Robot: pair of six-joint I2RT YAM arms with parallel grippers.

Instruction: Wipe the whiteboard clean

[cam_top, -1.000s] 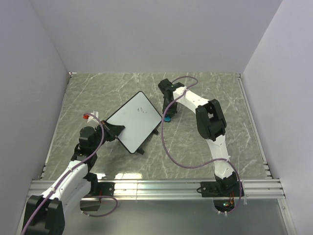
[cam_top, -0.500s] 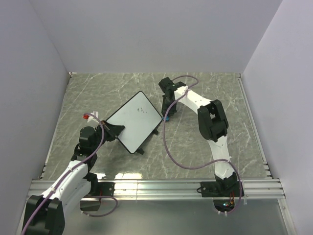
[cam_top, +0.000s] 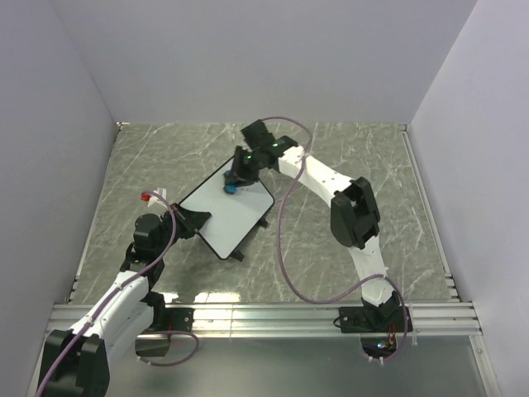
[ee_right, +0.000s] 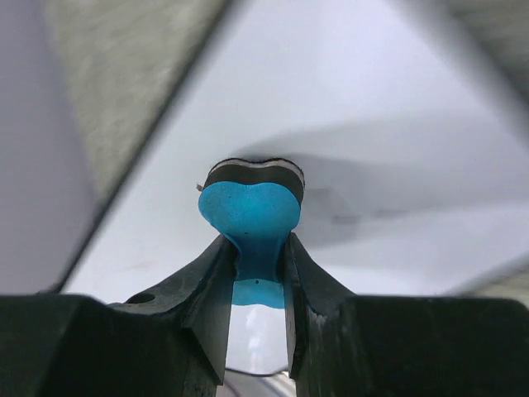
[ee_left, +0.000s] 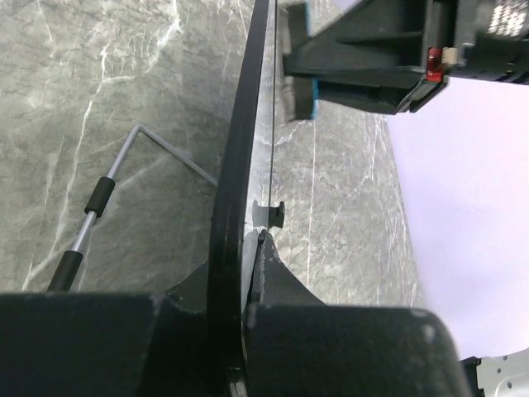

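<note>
Left of table (cam_top: 388, 174) centre: whiteboard (cam_top: 227, 217) tilted, clamped by its near-left short edge in the tightly closed left gripper (cam_top: 201, 222). Pinched in right gripper (cam_top: 234, 179): blue eraser (cam_top: 228, 188), against the board's face. Next, likely: wiping along the long axis, back toward the left gripper.

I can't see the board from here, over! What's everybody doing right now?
Left gripper, jaws shut on the whiteboard edge, board tilted. Right gripper, jaws shut on the blue eraser, at the board's face. Nothing in the way. Over.
</note>
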